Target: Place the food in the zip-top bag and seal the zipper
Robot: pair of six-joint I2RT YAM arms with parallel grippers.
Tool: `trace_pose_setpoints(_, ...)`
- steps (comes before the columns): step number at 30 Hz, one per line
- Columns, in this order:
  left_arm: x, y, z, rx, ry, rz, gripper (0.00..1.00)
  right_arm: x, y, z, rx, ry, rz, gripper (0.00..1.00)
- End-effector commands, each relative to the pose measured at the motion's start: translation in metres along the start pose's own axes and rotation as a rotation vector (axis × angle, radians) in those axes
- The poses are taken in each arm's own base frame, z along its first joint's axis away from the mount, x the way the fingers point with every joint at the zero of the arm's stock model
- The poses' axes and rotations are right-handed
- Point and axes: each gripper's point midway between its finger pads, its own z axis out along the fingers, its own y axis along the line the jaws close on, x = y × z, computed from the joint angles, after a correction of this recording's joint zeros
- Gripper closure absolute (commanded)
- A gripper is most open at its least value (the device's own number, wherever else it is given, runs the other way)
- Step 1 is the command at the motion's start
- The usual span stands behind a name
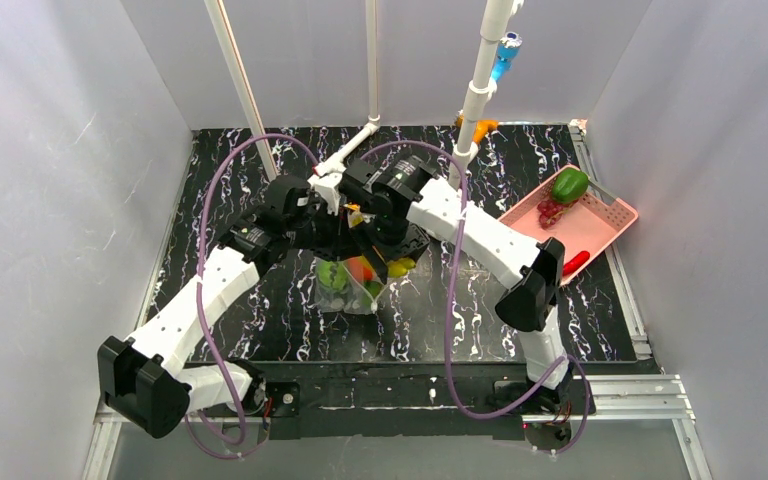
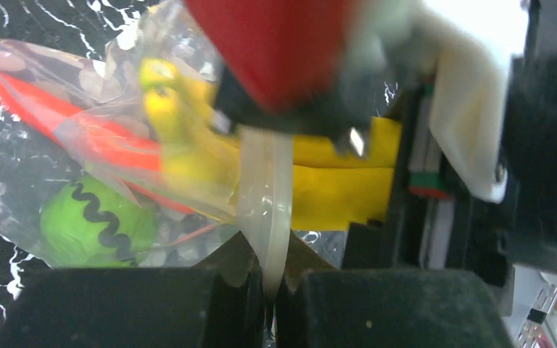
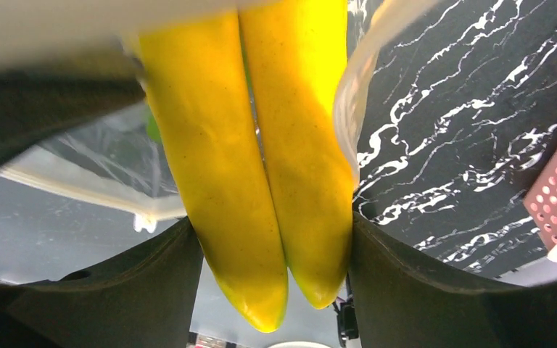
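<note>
Enclosing black white-veined tabletop (image 1: pixel 290 320), pale grey walls (image 1: pixel 50 200), pink basket (image 1: pixel 600 225) seemingly tilted

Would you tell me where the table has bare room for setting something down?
Bare table lies between the zip-top bag and the arm bases, and in the far-left corner beyond the left arm. The centre over the bag is crowded, as is the right edge by the pink basket.

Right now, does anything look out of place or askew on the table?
Yes. The pink basket sits skewed at the right edge of the table, one corner past the rail. A red pepper lies at its near side, inside the basket.
</note>
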Motion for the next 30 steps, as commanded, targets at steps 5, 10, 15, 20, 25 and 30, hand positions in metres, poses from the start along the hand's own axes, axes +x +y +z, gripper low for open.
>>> trace_pose_setpoints(5, 0.006, -0.015, 0.003, 0.046, 0.023, 0.058, 1.0, -0.023, 0.012, -0.015, -0.187, -0.063, 0.132, 0.68)
trace_pose_setpoints(10, 0.005, -0.02, 0.001, 0.065, 0.016, 0.055, 1.0, -0.036, 0.03, -0.017, -0.299, -0.12, 0.189, 0.64)
trace_pose_setpoints(15, 0.004, -0.023, -0.001, 0.08, 0.007, 0.055, 1.0, -0.058, 0.039, -0.019, -0.356, -0.205, 0.223, 0.51)
trace_pose_setpoints(20, 0.003, -0.022, -0.002, 0.067, -0.001, 0.056, 1.0, -0.058, 0.035, -0.027, -0.346, -0.246, 0.221, 0.07)
trace_pose_setpoints(25, 0.001, -0.019, -0.003, 0.047, -0.008, 0.051, 1.0, -0.03, 0.025, -0.027, -0.321, -0.231, 0.176, 0.02)
trace_pose_setpoints(30, 0.002, -0.015, -0.002, 0.025, -0.005, 0.042, 1.0, -0.001, 0.011, -0.032, -0.288, -0.238, 0.183, 0.02)
